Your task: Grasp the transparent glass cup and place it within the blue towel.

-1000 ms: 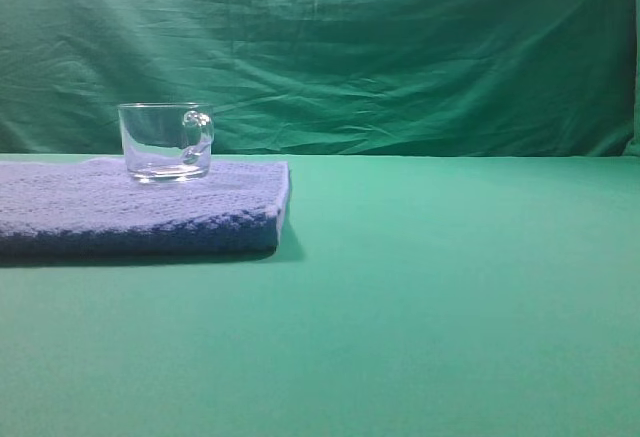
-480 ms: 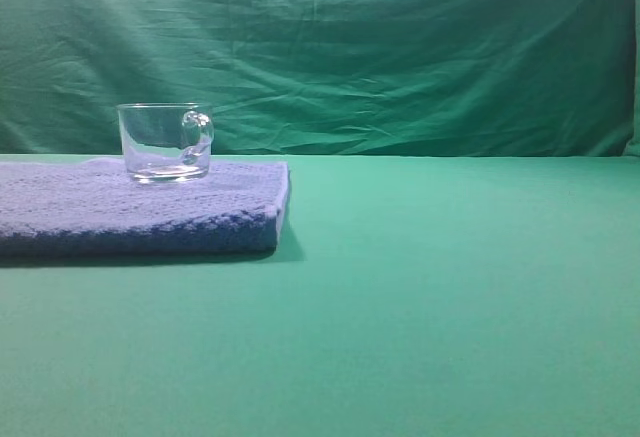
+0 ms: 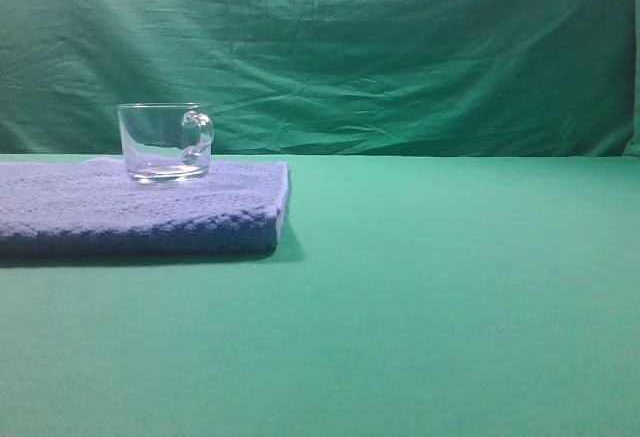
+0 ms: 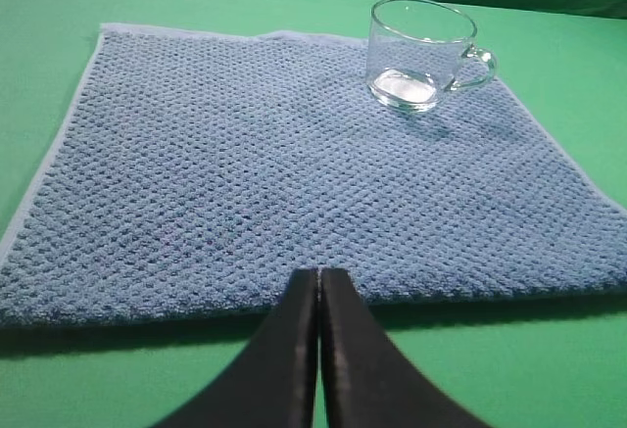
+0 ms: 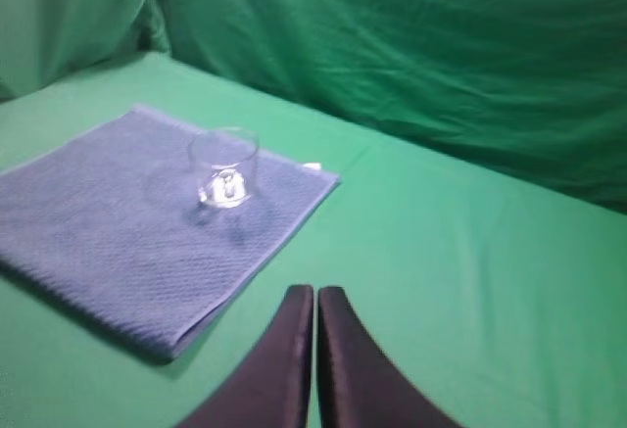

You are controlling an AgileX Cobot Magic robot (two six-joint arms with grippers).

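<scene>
Green cloth covers the table (image 3: 450,307) and hangs in wrinkled folds as a backdrop (image 3: 400,47) behind it.

From the high view, a blue towel (image 3: 130,207) lies flat at the left, its left side running out of the picture and its right edge ending short of the middle. A clear glass cup (image 3: 166,141) stands upright on the towel, close to its far edge, with the handle to the right. Neither arm shows in this view, and bare green table fills everything right of the towel and in front of it.

In the left wrist view, the left gripper (image 4: 319,281) has its two black fingers (image 4: 284,350) pressed together with nothing between them. The tips reach just over the towel's (image 4: 245,183) near edge. The cup (image 4: 423,51) is well beyond the jaws and off to the right, near the towel's far right corner; open towel lies between it and the tips.

In the right wrist view, the right gripper (image 5: 314,296) is also clenched on nothing, fingers touching. It sits over bare table, just past the towel's (image 5: 118,222) near corner. The cup (image 5: 223,167) stands ahead of the jaws and to the left, near the towel edge facing the backdrop. Ahead and right of the jaws, green table is open up to the backdrop.
</scene>
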